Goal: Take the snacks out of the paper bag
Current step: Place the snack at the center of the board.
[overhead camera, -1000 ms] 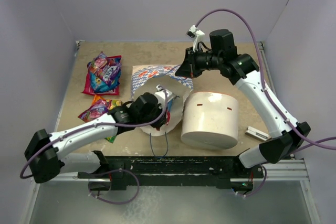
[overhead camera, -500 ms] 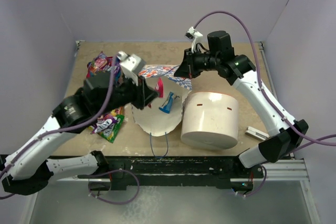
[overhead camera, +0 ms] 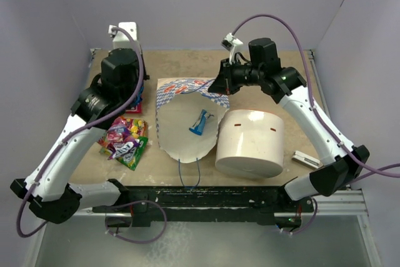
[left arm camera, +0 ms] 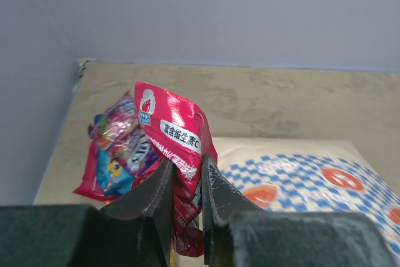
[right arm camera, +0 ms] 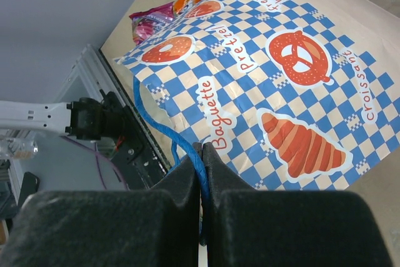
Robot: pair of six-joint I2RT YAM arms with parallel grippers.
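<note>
Left wrist view — left gripper (left arm camera: pixel 185 179) pinches red snack packet (left arm camera: pixel 172 129).

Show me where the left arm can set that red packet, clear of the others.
For the shiny red packet, bare tabletop runs along the back wall, beyond the blue-and-white checkered paper bag. Crowded: the left side, with colourful snack packets, and the right, with the large white cylinder.

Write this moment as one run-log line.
left pincer: shut on red packet, outside bag | right pincer: shut on bag handle | bag: blue packet inside
</note>
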